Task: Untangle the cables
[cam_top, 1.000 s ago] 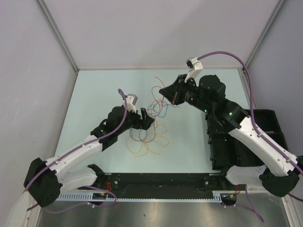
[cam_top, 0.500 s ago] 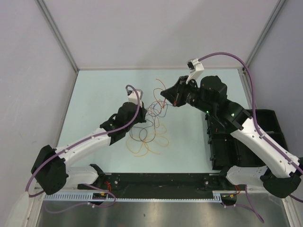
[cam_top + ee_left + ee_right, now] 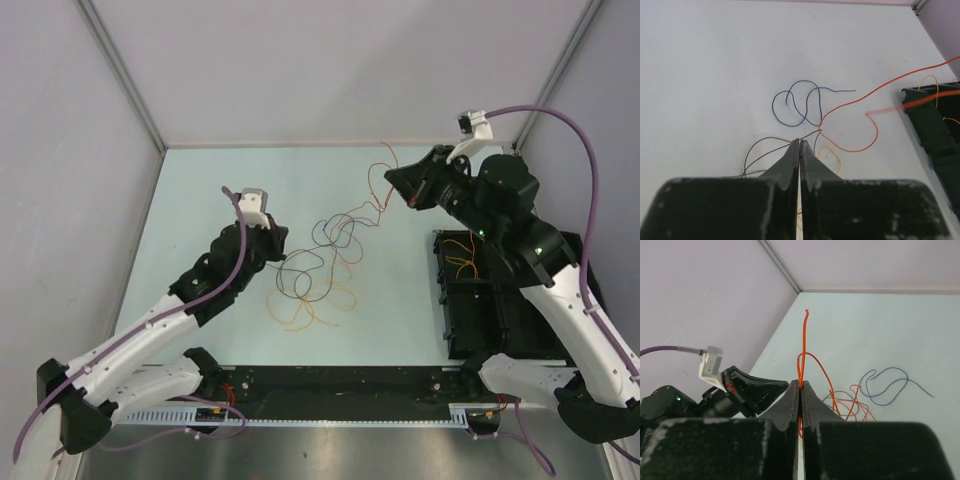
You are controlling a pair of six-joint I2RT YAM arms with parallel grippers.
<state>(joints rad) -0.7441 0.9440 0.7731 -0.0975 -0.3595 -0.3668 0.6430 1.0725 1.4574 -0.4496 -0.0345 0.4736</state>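
The cables lie in a loose tangle mid-table: a blue one (image 3: 335,230), a black one (image 3: 298,277) and orange-yellow loops (image 3: 315,308) nearest the arms. The red cable (image 3: 804,335) rises out of the tangle toward the back right, and my right gripper (image 3: 397,181) (image 3: 800,383) is shut on it, lifted above the table. My left gripper (image 3: 277,241) (image 3: 799,141) sits at the tangle's left edge, jaws together, with nothing pinched at the tips. Blue loops (image 3: 774,106) lie just beyond it.
Black bins (image 3: 510,300) stand at the right of the pale table (image 3: 200,190), with an orange-yellow wire (image 3: 462,262) lying in the rear one. Grey walls close off the back and both sides. Purple hoses run along both arms.
My right gripper has pulled the red cable to the right and back, stretching it out of the tangle. The left gripper has shut and drawn slightly left.
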